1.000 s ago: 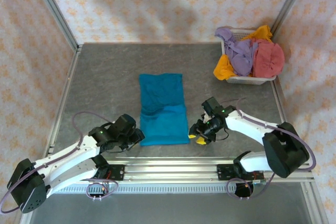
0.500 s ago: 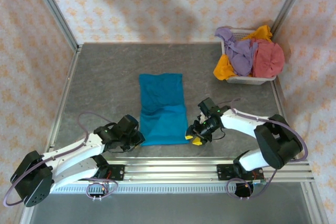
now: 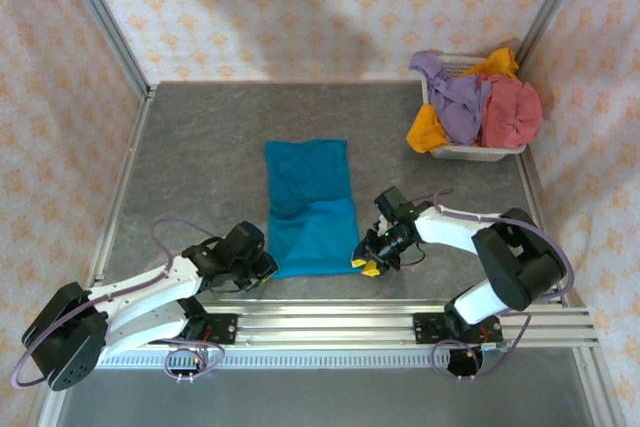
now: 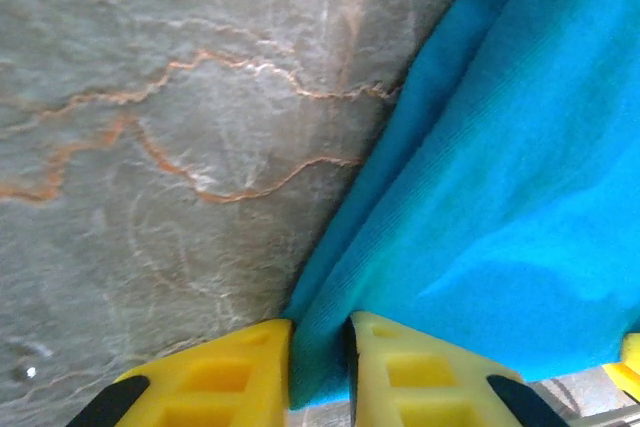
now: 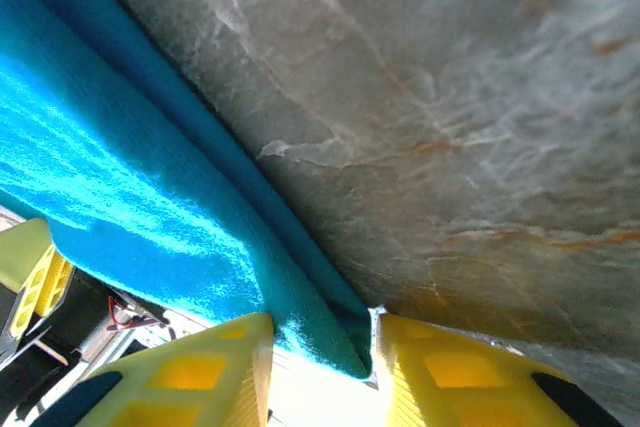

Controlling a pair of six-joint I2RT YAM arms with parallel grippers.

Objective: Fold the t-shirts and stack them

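Both grippers crept inward since earlier frame. Left gripper [image 4: 320, 352] fingers pinch teal t-shirt [image 4: 500, 167] corner; right gripper [image 5: 322, 362] narrow around opposite corner, clamp unclear to me. Shirt folded, top-view centre; other t-shirts [image 3: 472, 97] heaped upper right.

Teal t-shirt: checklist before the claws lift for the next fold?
1. Left claw on near-left corner of teal t-shirt: ok, cloth fills the gap between its fingers.
2. Right claw on near-right corner: the corner sits between the fingers; firm pinch cannot tell.
3. All layers caught in each claw: cannot tell.
4. Shirt lying flat on table: ok, mild wrinkles.
5. Path to far hem free: ok, basket stands apart at far right.
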